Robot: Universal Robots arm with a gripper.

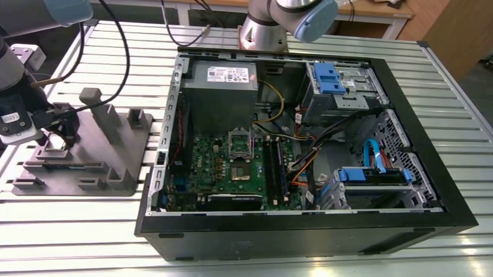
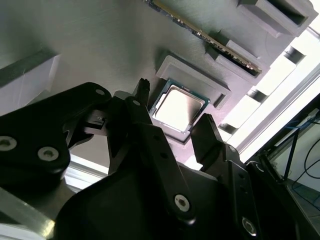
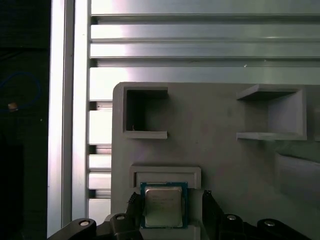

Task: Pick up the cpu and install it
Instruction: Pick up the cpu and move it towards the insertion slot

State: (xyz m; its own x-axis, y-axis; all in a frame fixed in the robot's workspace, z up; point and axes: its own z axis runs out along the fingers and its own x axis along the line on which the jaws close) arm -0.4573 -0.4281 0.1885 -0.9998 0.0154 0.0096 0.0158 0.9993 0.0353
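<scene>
Found the gripper (image 2: 175, 111) released, black fingers (image 2: 136, 107) spread to either side of the cpu (image 2: 178, 107) and set at its level. Could not confirm contact on either edge, though noted a slim gap on one side in the first wrist view. Logged the cpu (image 3: 163, 205) lying flat, silvery lid up, seated in a shallow square pocket of the grey holder (image 3: 215, 150), not yet lifted. Placed the gripper (image 1: 55, 137) at the exterior view's left, over the holder (image 1: 115, 173), well apart from the open computer case (image 1: 308, 228) on the same slatted bench (image 1: 77, 231). Spotted inside the case the green motherboard (image 1: 223, 173), with the dark socket (image 1: 241, 171) bare and its metal frame (image 1: 240, 141) standing upright. Judged the cpu light, stiff and thin, with a smooth lid likely slippery under hard fingertips. Presumed the underside contacts fragile, so worth keeping clear of them. Judged the best hold to be across two opposite edges of the green border, square to the sides, with a mild squeeze only. Flagged tilt as the main risk: a dropped corner could jam against the pocket wall.
</scene>
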